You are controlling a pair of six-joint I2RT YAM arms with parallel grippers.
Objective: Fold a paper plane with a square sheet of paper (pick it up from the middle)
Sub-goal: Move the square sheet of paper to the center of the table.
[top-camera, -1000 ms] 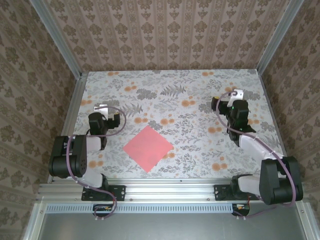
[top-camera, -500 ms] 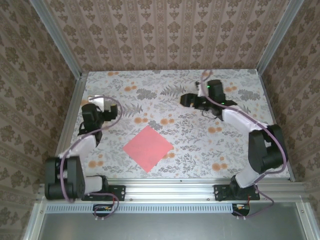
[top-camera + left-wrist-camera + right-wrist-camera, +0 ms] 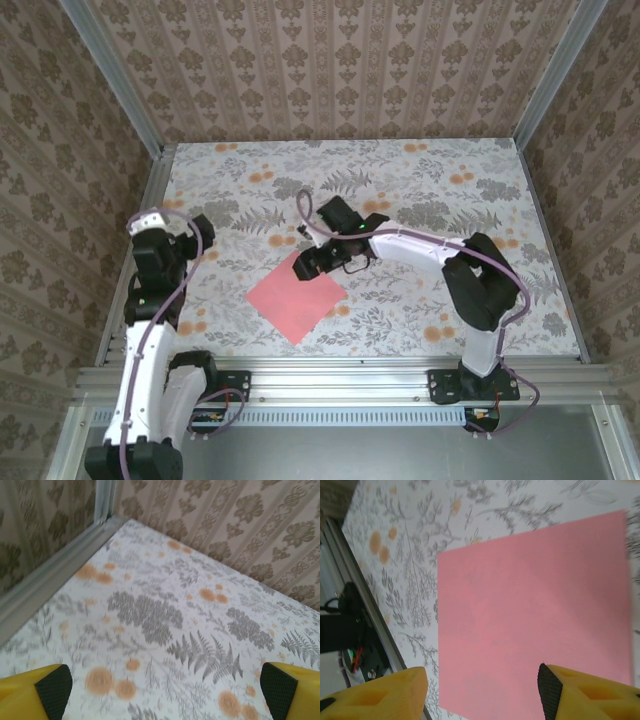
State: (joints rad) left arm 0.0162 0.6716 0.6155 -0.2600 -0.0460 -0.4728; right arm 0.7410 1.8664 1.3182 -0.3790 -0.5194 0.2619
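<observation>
While the sheet (image 3: 296,297) lies flat, both tools stand open and empty.
It sits cornerwise on the worktop (image 3: 420,300) near the front edge, a little left of centre. The right tool (image 3: 481,692) hangs over the sheet's far corner, its fingers partly apart with nothing between them. Farther back on the left, the left tool (image 3: 162,695) is spread wide over bare flowered worktop and grips nothing.

Right end effector (image 3: 307,264) newly over paper (image 3: 296,300)
</observation>
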